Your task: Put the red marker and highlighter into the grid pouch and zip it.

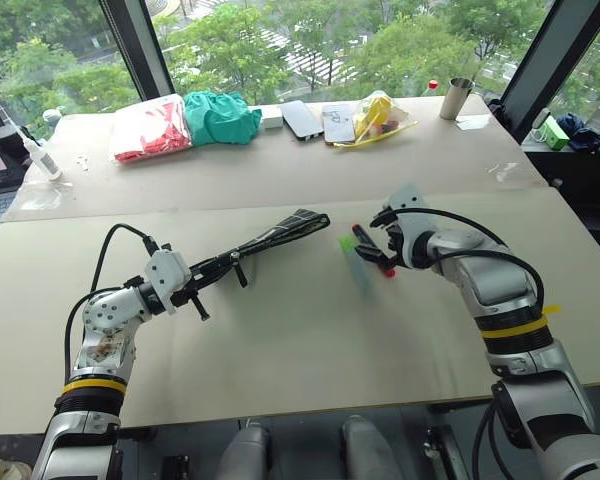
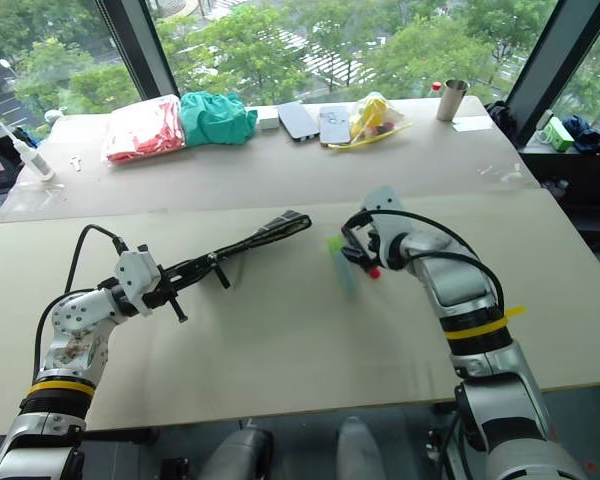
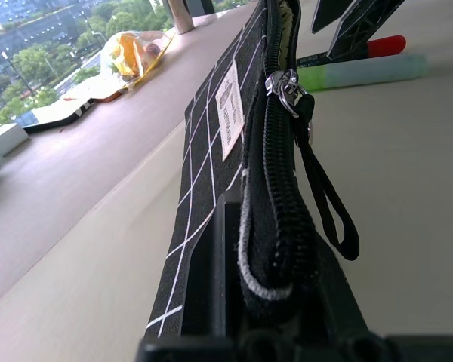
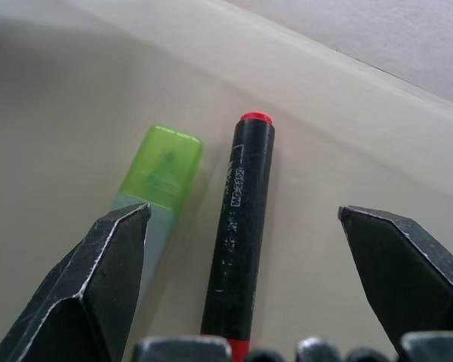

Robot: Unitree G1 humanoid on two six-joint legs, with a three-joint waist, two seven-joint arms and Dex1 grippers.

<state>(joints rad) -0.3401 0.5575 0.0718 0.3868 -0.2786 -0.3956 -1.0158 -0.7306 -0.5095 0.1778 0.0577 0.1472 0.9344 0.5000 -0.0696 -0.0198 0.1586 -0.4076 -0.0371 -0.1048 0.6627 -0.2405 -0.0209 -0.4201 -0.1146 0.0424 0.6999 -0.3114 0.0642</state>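
The left pincer (image 1: 195,290) is clenched on the pouch's (image 1: 280,232) end; the right pincer (image 4: 245,256), spread wide, straddles the marker (image 4: 238,226) beside the highlighter (image 4: 157,181) on the counter (image 1: 280,350).

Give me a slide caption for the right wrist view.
Open right tool poised over the red marker, with the highlighter lying alongside.
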